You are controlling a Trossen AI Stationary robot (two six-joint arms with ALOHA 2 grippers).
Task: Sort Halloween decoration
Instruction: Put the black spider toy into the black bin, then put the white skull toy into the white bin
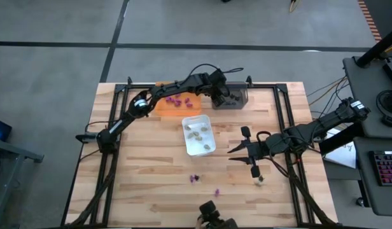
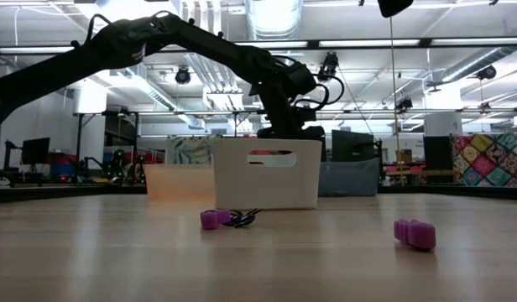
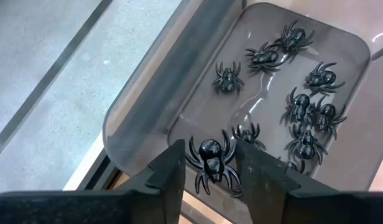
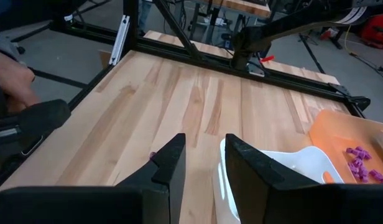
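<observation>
Three trays toward the tabletop's far edge and centre. Leftmost, at the far edge: orange tray (image 1: 163,107) with purple pieces (image 1: 179,100) inside. Just nearer, mid-table: white tray (image 1: 187,137) holding beige pieces (image 1: 199,134). Right of the orange one, at the far edge: grey tray (image 3: 135,106), black spiders (image 3: 303,106) scattered in it. Above its rim: left gripper (image 3: 208,152), fingers parted, one black spider (image 3: 210,163) between them, legs at the pads, body clear of both; cannot tell whether pinched. Toward the near edge: two loose purple pieces (image 1: 195,179) on bare wood. Right of the white tray: right gripper (image 4: 204,155), high over the table, fingers slightly apart, nothing between. Just beside it, near the right edge: one loose beige piece (image 1: 259,181).
</observation>
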